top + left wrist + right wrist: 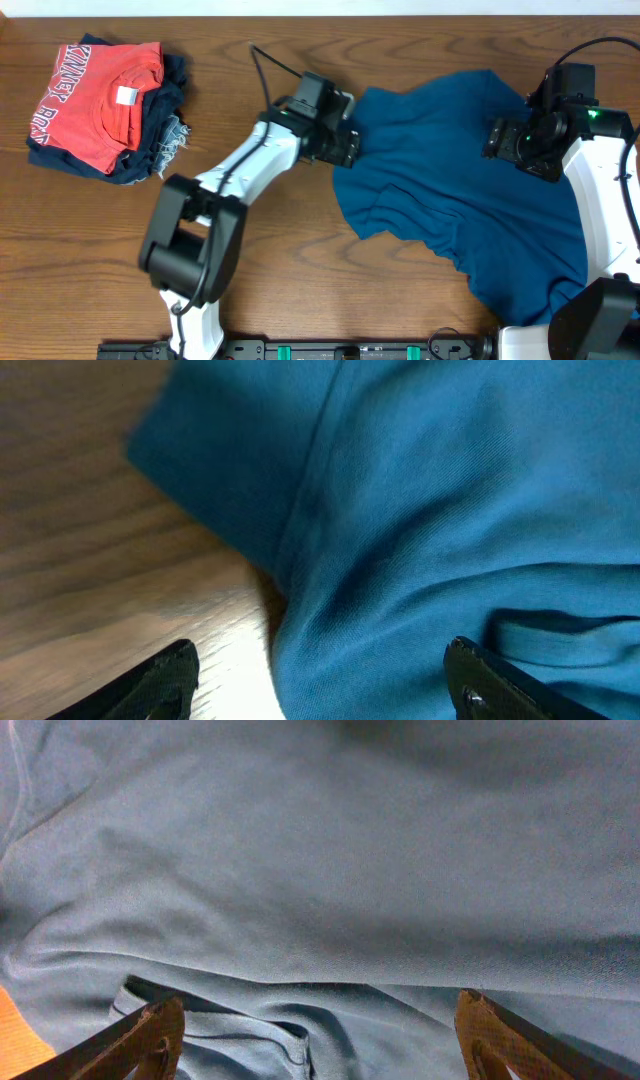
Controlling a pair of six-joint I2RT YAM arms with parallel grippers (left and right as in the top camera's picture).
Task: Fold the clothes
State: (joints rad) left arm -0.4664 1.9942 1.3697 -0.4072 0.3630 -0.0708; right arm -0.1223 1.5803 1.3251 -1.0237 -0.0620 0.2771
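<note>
Aside, red shirt [98, 100] tops denim piece [160, 152] — apart from clothes [470, 200].

A folded red T-shirt [95, 105] with white lettering is lying at the upper left of the overhead frame, resting on a dark navy denim piece [150, 160] whose frayed edge is sticking out rightward. Both are sitting on the wooden table [300, 260].

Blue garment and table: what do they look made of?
Blue garment: seemingly a thin, soft knit, matte; fine weave lines show in the left wrist view, and it lies in loose wrinkles. Table: wood or wood-look laminate, brown grain streaks, slight sheen; which, I cannot tell.
</note>
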